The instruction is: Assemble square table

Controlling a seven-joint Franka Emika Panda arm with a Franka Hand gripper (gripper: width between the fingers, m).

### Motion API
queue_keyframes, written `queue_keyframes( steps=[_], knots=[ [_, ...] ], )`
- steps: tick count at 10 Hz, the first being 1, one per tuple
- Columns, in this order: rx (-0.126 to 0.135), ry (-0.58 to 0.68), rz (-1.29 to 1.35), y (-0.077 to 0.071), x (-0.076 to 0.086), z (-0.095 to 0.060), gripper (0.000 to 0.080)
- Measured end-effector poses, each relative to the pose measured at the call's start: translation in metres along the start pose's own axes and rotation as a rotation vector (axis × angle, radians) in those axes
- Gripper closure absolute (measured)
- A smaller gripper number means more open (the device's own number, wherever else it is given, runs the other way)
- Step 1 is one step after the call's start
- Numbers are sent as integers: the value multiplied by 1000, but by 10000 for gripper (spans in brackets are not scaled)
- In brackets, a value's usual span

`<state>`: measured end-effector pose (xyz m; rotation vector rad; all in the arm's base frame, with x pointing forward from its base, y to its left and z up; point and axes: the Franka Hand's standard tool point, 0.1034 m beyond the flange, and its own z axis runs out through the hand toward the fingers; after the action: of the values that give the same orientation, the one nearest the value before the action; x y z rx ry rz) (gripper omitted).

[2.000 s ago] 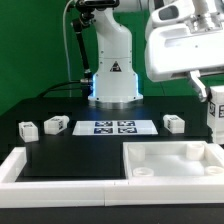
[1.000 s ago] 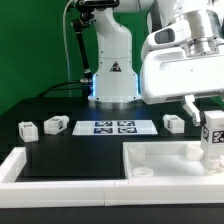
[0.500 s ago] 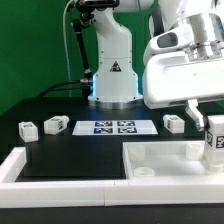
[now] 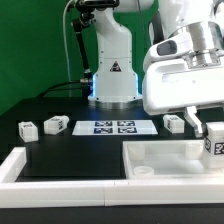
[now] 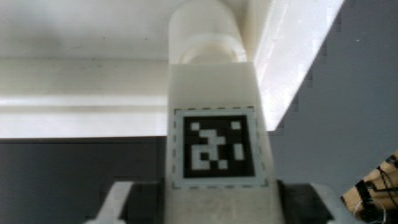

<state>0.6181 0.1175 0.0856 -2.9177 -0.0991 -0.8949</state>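
Gripper: we see the gripper [image 5: 208, 203] partly closed, its jaws clamped on the held leg [image 5: 210, 90], one of the short white table legs; in the wrist view one of the fingers [image 5: 121, 206] shows on each flank of that leg.
Held leg: it hangs upright at the exterior view's right edge, and its square black-and-white tag [image 5: 214, 150] faces the wrist camera.
Leg end: its lower end is at the near right corner of the square top as the exterior view shows it; we cannot tell whether it touches the corner socket or sits in it.
Square top: the square top [image 4: 155, 149] lies flat on the surface at the exterior view's lower right, raised rim upward, with a round socket [image 4: 143, 172] showing at its near left corner.
Loose legs: three lie on the black surface [image 4: 70, 152] behind the top. The left loose leg [image 4: 27, 128] and the middle loose leg [image 4: 57, 126] are close together at the exterior view's left; the right loose leg [image 4: 174, 123] is near the marker board's right end.
Marker board: the marker board [image 4: 112, 127] lies flat between the middle loose leg and the right loose leg.
White bar: a long white bar [image 4: 15, 162] edges the surface at the exterior view's lower left.
Robot base: the robot base [image 4: 112, 75] stands behind the marker board.
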Motion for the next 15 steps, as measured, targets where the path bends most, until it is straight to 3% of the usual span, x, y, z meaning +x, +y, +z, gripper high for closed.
queue_keyframes(
  steps=[1,2,3,4,5,11,12,13,14,15],
  knots=[
    [-3,14,3,0,1,0,508],
    [-3,8,3,1,0,1,433],
    [-3,7,3,1,0,1,301],
    [-3,7,3,1,0,1,301],
    [-3,6,3,1,-1,1,183],
    [-3,6,3,1,-1,1,151],
    [5,-43,-9,-1,-4,4,151],
    [22,-133,-26,-4,3,3,151],
    [22,-122,-39,-3,17,1,151],
    [36,-190,-41,-6,12,3,151]
  ],
)
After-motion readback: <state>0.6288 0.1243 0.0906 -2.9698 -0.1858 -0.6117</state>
